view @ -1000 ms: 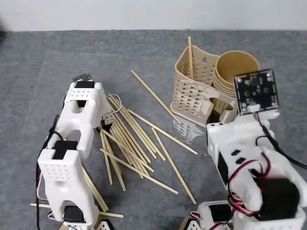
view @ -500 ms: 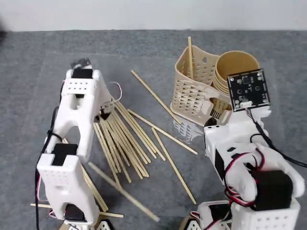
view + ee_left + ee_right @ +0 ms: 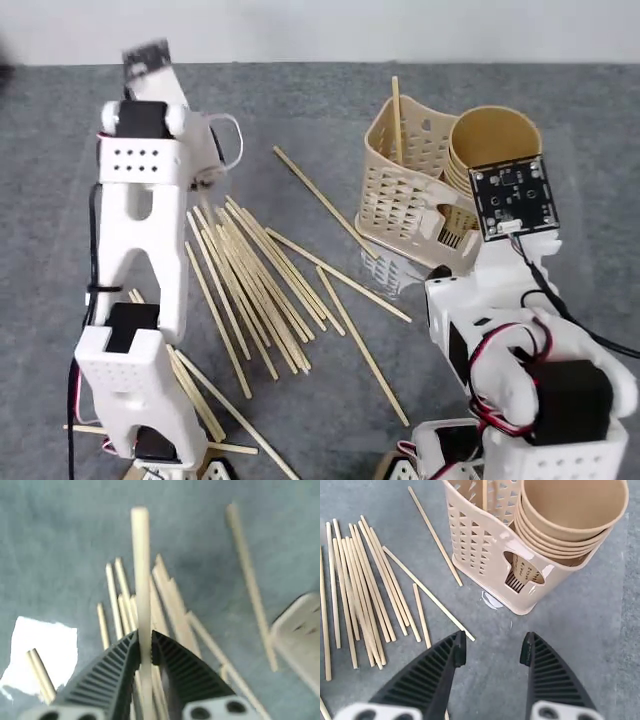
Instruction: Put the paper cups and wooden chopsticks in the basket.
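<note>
My left gripper [image 3: 145, 639] is shut on one wooden chopstick [image 3: 141, 575], held lifted above the loose pile of chopsticks [image 3: 167, 597]. In the high view the left arm [image 3: 140, 165] stands tall at the back left, over the far end of that pile [image 3: 255, 285]. The beige basket [image 3: 405, 195] sits at the back right with a stack of paper cups [image 3: 495, 140] and one upright chopstick [image 3: 397, 115] inside. My right gripper [image 3: 492, 647] hangs open over bare mat just in front of the basket [image 3: 485, 555] and its cups [image 3: 570, 510].
Grey mat [image 3: 330, 110] covers the table. Single chopsticks [image 3: 320, 200] lie between the pile and the basket. More chopsticks [image 3: 195, 395] rest by the left arm's base. A wire loop [image 3: 230, 140] hangs beside the left wrist.
The left arm has risen and swung toward the back of the table with a chopstick in its grip. The pile shifted and spread. The right arm barely moved.
</note>
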You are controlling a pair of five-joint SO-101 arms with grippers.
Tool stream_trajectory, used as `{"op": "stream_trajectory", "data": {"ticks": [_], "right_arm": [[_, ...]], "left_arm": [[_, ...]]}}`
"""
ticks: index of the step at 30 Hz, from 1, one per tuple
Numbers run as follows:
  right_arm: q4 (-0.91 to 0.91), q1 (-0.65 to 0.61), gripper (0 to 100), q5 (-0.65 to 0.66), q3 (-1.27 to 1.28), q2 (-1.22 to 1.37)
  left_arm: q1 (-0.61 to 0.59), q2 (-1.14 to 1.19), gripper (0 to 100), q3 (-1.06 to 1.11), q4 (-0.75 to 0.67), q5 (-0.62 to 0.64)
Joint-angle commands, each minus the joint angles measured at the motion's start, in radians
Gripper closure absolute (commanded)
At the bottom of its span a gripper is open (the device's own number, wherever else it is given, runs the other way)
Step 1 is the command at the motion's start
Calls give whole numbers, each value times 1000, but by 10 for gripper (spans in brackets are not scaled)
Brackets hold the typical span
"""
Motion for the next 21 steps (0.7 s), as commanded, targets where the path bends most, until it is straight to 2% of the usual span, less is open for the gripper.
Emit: {"op": "stream_trajectory", "data": {"ticks": [1, 7, 12, 15, 21], "right_arm": [[41, 13, 801, 14, -3, -4], [5, 127, 801, 17, 104, -5], [-79, 263, 801, 141, 221, -5], [-125, 346, 801, 169, 269, -5], [-186, 432, 801, 224, 334, -5]], "left_arm": [[17, -69, 988, -179, 21, -8], [75, -72, 988, -371, 21, -43], [140, -69, 988, -530, -18, -44], [184, -69, 988, -590, -103, -40], [262, -69, 988, -605, -336, 66]]}}
